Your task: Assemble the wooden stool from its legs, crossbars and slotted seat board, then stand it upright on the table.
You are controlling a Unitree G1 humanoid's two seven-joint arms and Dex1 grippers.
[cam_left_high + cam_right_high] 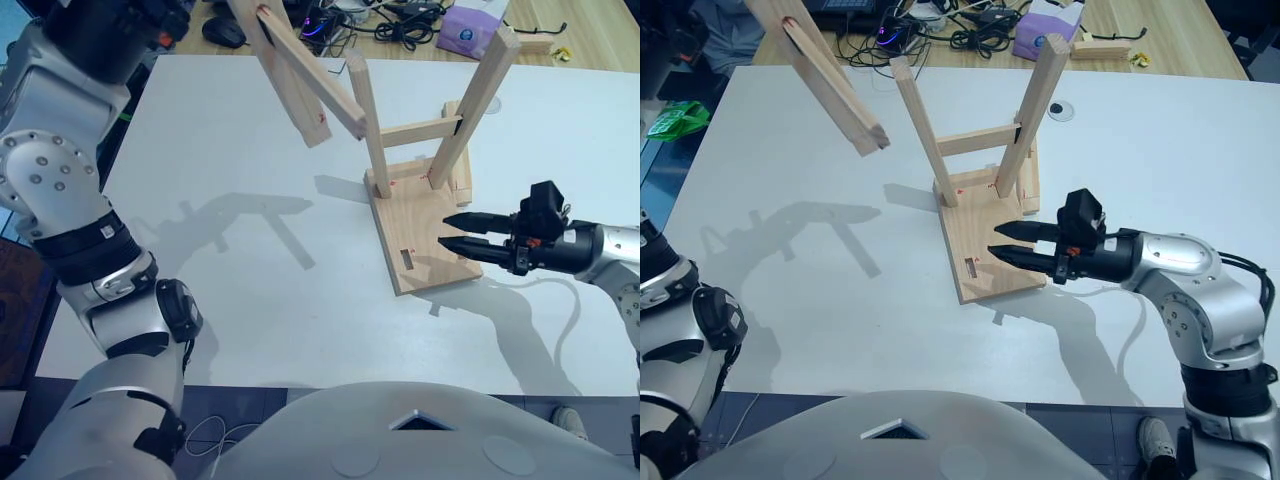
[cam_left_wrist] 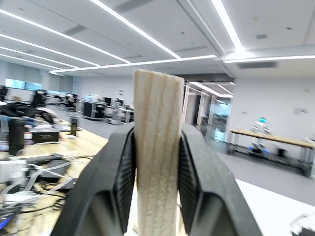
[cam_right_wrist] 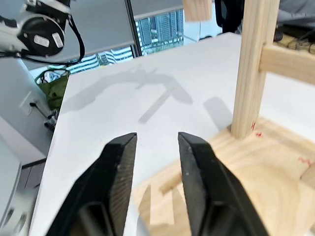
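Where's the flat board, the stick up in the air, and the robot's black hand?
flat board (image 1: 410, 225), left eye view, bare middle of its top.
stick in the air (image 1: 835, 85), right eye view, middle of its length.
black hand (image 1: 443, 230), left eye view, midway between its fingertips.

— Is it bright there?
— Yes, evenly bright. Long ceiling light strips shine from above, and the white table gives the light back without hard glare.
— And the shadows?
— Soft and grey. The raised wooden frame casts one on the table left of the seat board; the right gripper casts a fainter one nearer the robot.
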